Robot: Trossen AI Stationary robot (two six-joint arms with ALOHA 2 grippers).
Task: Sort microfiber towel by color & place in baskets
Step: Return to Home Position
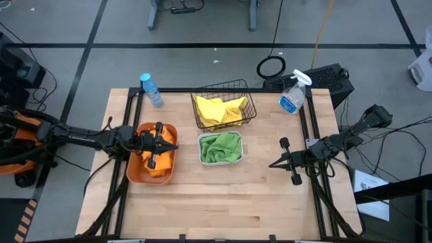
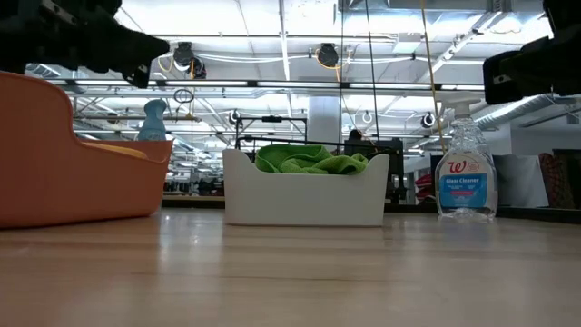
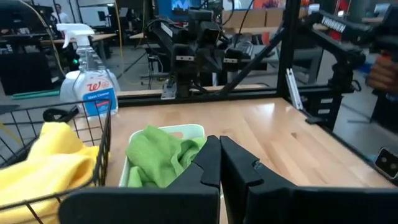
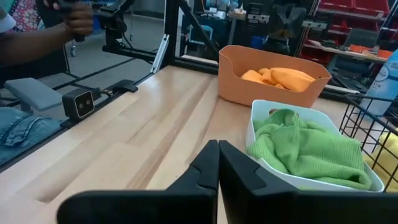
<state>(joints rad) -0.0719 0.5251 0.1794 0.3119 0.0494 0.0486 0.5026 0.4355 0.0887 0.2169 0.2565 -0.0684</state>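
Three towels lie in containers. The yellow towel [image 1: 219,109] is in the black wire-mesh basket [image 1: 250,115]. The green towel [image 1: 220,147] [image 4: 305,149] fills the white bin [image 1: 201,156] [image 2: 304,195]. The orange towel [image 1: 156,167] [image 4: 280,78] is in the orange tub [image 1: 135,177] [image 2: 64,163]. My left gripper [image 1: 174,146] [image 3: 219,163] hangs shut above the orange tub, pointing toward the white bin. My right gripper [image 1: 273,165] [image 4: 218,163] is shut, high over bare table to the right of the white bin, pointing at it.
A glass-cleaner spray bottle [image 1: 292,96] [image 2: 463,177] stands at the far right of the table. A blue-capped water bottle [image 1: 151,90] stands at the far left. Bare wood stretches along the near half [image 1: 223,202]. A person's hand [image 4: 74,18] shows beyond the table.
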